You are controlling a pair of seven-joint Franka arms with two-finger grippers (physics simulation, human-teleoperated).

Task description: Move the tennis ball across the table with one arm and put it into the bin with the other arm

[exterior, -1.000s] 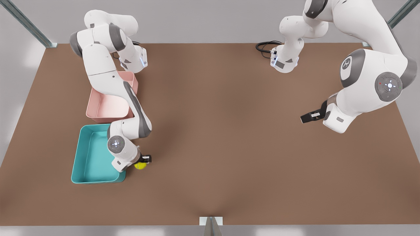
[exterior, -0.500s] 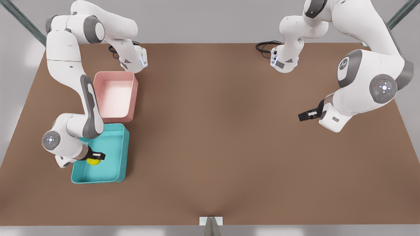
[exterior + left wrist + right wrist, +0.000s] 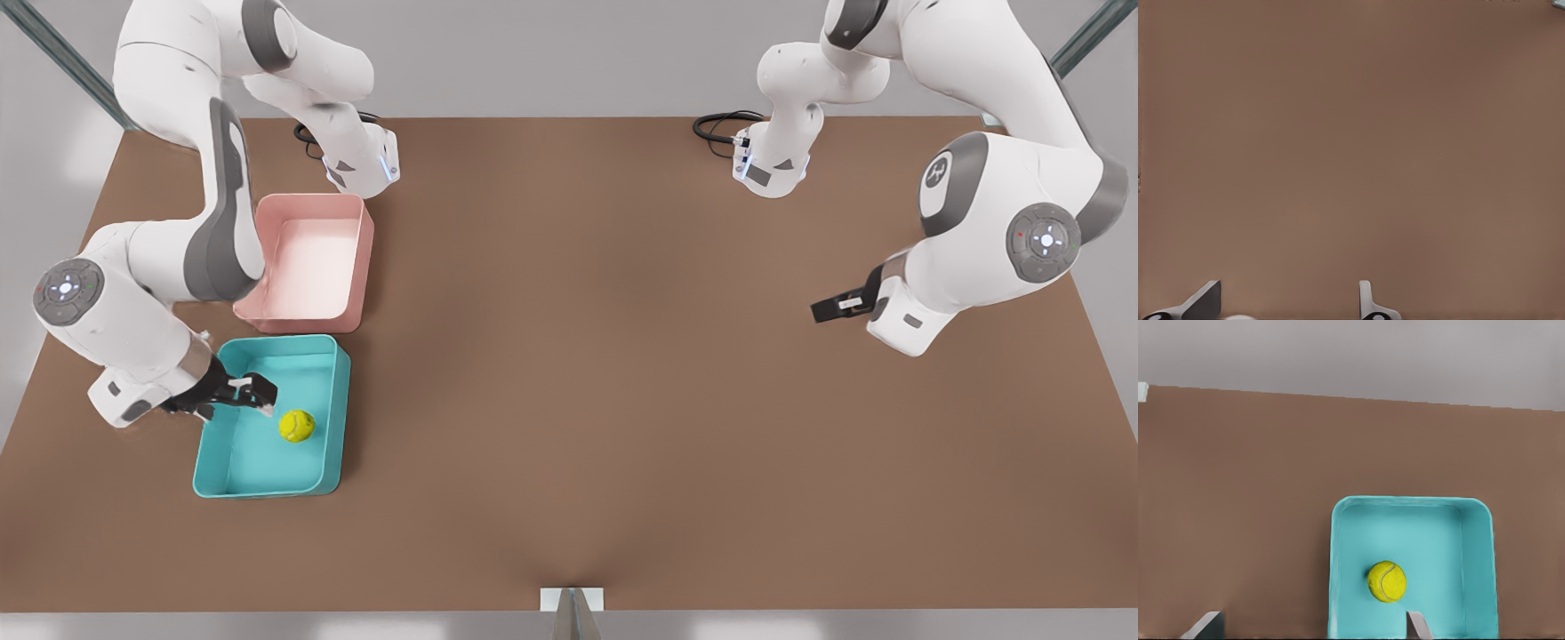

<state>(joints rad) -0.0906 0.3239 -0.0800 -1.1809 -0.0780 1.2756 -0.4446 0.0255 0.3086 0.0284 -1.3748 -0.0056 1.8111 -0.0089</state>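
Ball (image 3: pixel 296 425) lies in the teal bin (image 3: pixel 206 460); right gripper (image 3: pixel 253 397) hangs beside it, jaws spread; left gripper (image 3: pixel 819 311) waits far right, jaws spread.

Tennis ball (image 3: pixel 296 425): lying inside the bin (image 3: pixel 325 462), toward its wall on the front view's right.
Bin: set on the table (image 3: pixel 622 356) at the front view's left, just in front of the second tub (image 3: pixel 356 258).
Right gripper (image 3: pixel 258 396): held open above the bin, just beside the ball, apart from it.
Left gripper (image 3: pixel 822 310): held open over the table at the front view's right, well apart from the bin.
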